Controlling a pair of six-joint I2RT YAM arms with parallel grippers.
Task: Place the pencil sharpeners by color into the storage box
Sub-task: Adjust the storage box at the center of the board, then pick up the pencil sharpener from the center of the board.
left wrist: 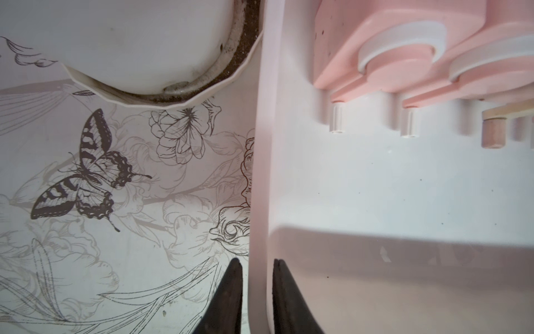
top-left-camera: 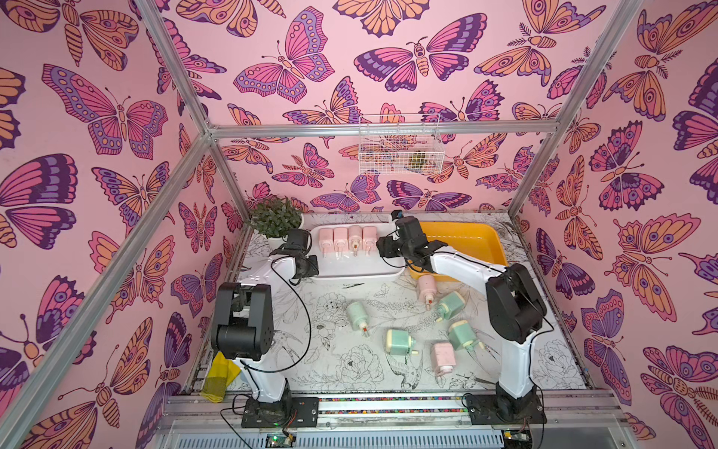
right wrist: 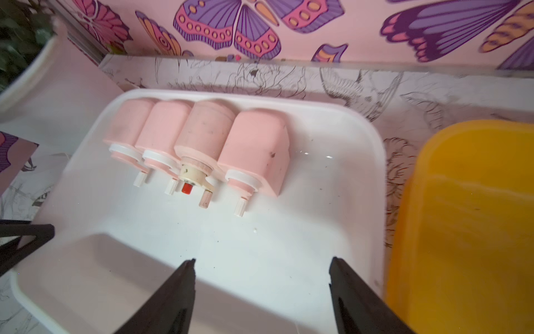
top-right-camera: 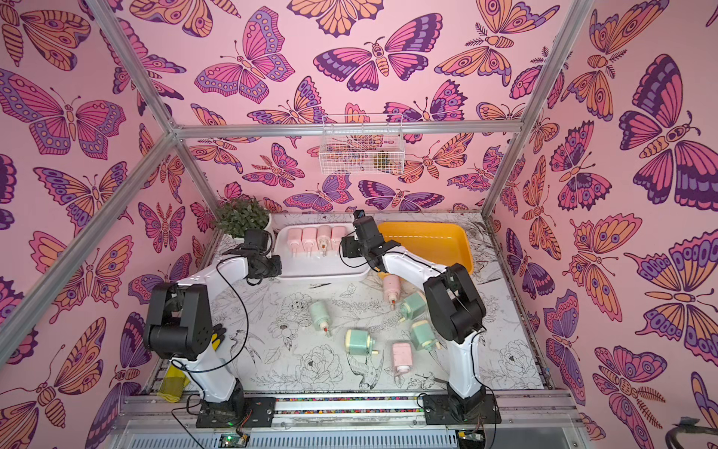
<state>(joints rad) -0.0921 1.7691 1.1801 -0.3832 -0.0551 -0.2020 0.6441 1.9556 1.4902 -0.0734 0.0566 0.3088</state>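
Several pink pencil sharpeners (top-left-camera: pixel 347 237) (right wrist: pixel 202 136) lie side by side at the back of the white storage box (top-left-camera: pixel 357 270) (right wrist: pixel 289 231). My left gripper (left wrist: pixel 257 261) (top-left-camera: pixel 309 268) is shut on the box's left rim (left wrist: pixel 260 173), one finger outside and one inside. My right gripper (right wrist: pixel 263 260) (top-left-camera: pixel 382 247) hangs open over the box's right part, with nothing between its fingers. On the table in front lie several mint green sharpeners (top-left-camera: pixel 357 315) (top-left-camera: pixel 400 342) and two pink ones (top-left-camera: pixel 426 287) (top-left-camera: pixel 443 357).
A yellow box (top-left-camera: pixel 466 237) (right wrist: pixel 462 231) stands right of the white one. A potted plant (top-left-camera: pixel 276 215) sits at the back left, its pot (left wrist: pixel 144 43) close to the white box. A yellow cloth (top-left-camera: pixel 219 375) hangs at the front left edge. A wire basket (top-left-camera: pixel 400 145) hangs on the back wall.
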